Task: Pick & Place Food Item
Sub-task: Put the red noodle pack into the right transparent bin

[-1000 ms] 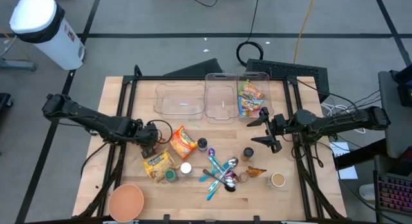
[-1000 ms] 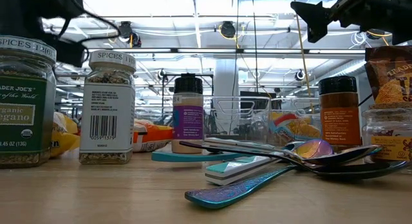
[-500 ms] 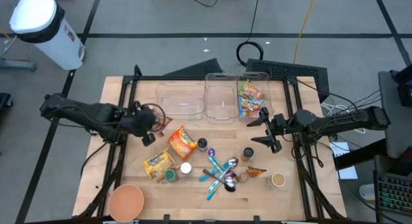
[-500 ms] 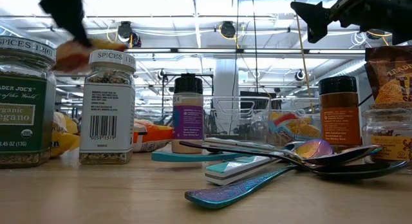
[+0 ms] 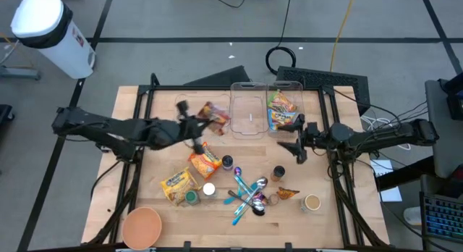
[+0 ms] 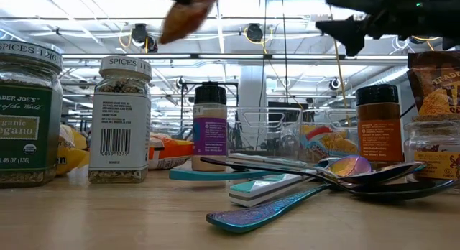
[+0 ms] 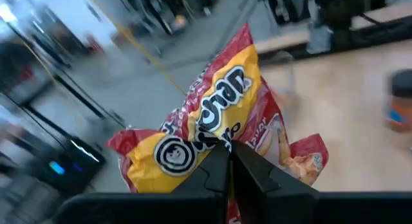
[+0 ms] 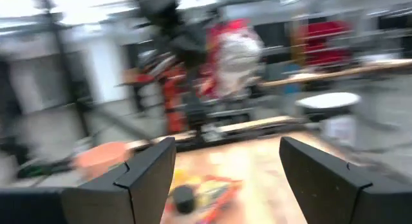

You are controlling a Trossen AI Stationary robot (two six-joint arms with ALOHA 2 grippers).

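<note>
**Snack bag in the air over the left bin — a light, floppy load**

You have the snack bag (image 7: 212,137) pinched in the left gripper (image 7: 230,161), whose fingers are closed together on the bag's lower edge. In the high view the bag (image 5: 214,114) hangs above the table, over the near right corner of the left clear bin (image 5: 188,116), just beside the middle bin (image 5: 249,129). The right bin (image 5: 283,84) already holds another bright packet.

Treat the bag as light, soft and crinkly. It is a puffed foil pouch, so it probably folds and swings around the pinch point, and its slick film could slide if the grip loosens. The contents are likely brittle, so squeezing the belly would crush them. The flat sealed edge or a corner is the sensible hold, and that looks like roughly where you have it.

From the wrist view, the bag's long axis runs away from the fingers at a slant, with the free end pointing out ahead of the gripper. In the low view it (image 6: 183,13) shows only as a tilted blur high up, so you cannot read its exact angle there.

The right gripper (image 5: 295,137) is moving with its fingers spread apart, near the right bin.
</note>
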